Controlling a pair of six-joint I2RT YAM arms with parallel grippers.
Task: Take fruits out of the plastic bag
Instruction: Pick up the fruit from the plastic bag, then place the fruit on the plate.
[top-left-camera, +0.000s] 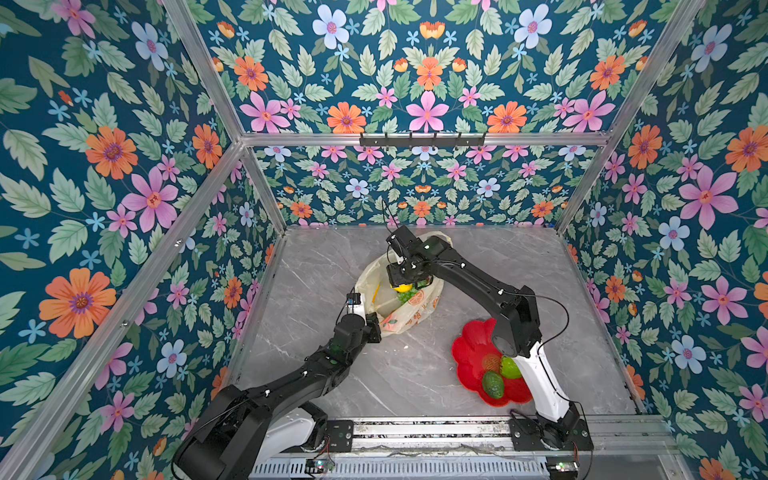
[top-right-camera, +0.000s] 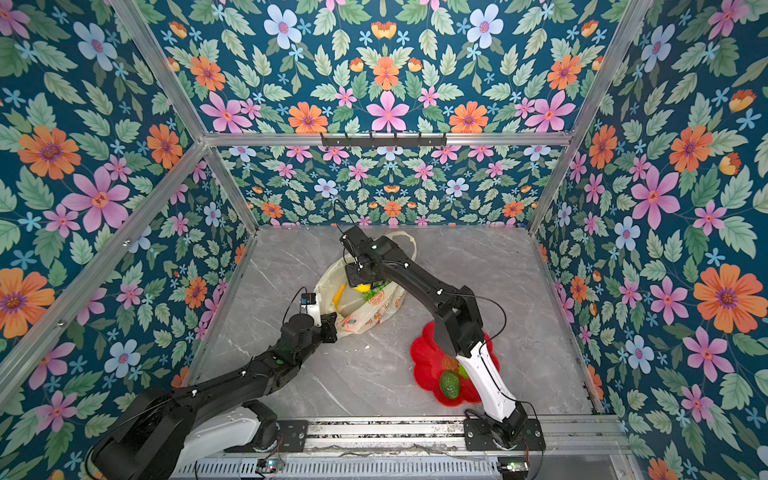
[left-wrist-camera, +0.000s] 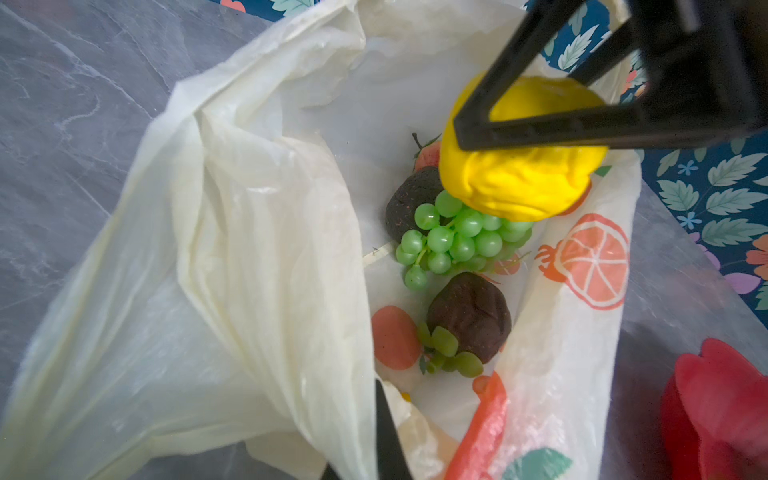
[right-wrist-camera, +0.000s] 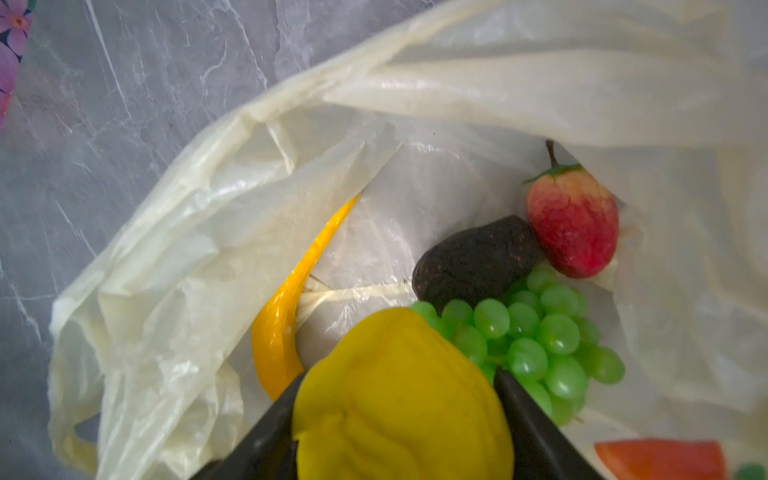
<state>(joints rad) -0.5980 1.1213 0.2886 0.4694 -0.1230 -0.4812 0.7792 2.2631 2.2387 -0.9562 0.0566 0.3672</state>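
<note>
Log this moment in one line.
right gripper: shut on wrinkled yellow toy lemon over translucent pale-yellow plastic bag | left gripper: shut on bag edge

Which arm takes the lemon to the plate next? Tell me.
Right. The right gripper clamps the lemon over the plastic bag, and the red plate lies beside that arm; the left gripper pinches the bag's edge.
</note>
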